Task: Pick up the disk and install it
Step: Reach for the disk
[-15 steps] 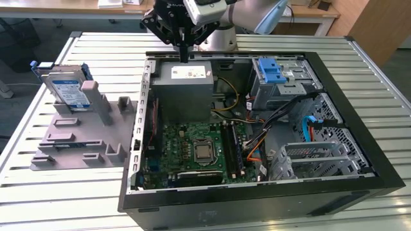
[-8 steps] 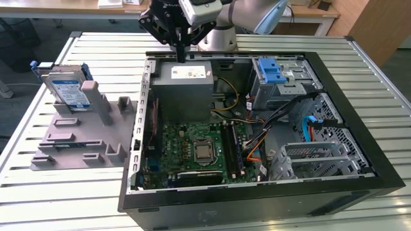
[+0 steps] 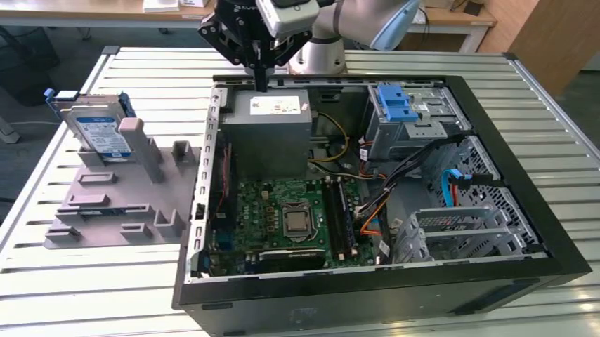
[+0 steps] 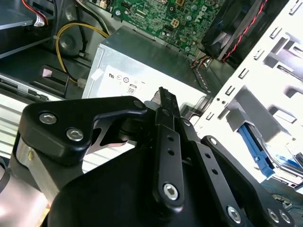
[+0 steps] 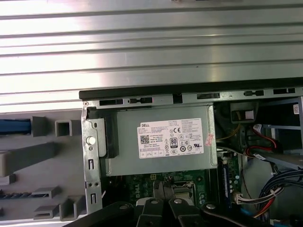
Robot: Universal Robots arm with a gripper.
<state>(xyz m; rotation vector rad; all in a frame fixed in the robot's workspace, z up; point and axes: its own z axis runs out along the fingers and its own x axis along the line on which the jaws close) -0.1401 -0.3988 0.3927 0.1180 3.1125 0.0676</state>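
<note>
The disk (image 3: 101, 132), silver-grey with a blue-and-white label and blue side rails, stands upright in a slot of the grey fixture (image 3: 112, 203) on the exterior view's left, outside the computer case. My gripper (image 3: 261, 83) hangs over the case's back edge, just above the grey power supply box (image 3: 267, 133) and well apart from the disk. Its fingers are shut together with nothing between them, as both wrist views show: gripper (image 4: 163, 93), gripper (image 5: 161, 186). In the first wrist view the disk's blue rail (image 5: 14, 126) is seen edge-on beside the case.
The open black computer case (image 3: 525, 175) lies on a slatted metal table (image 3: 140, 77). Inside are the green motherboard (image 3: 281, 217), cables, a drive cage with a blue latch (image 3: 398, 104) and an empty metal bay (image 3: 464, 232). The fixture has several raised blocks.
</note>
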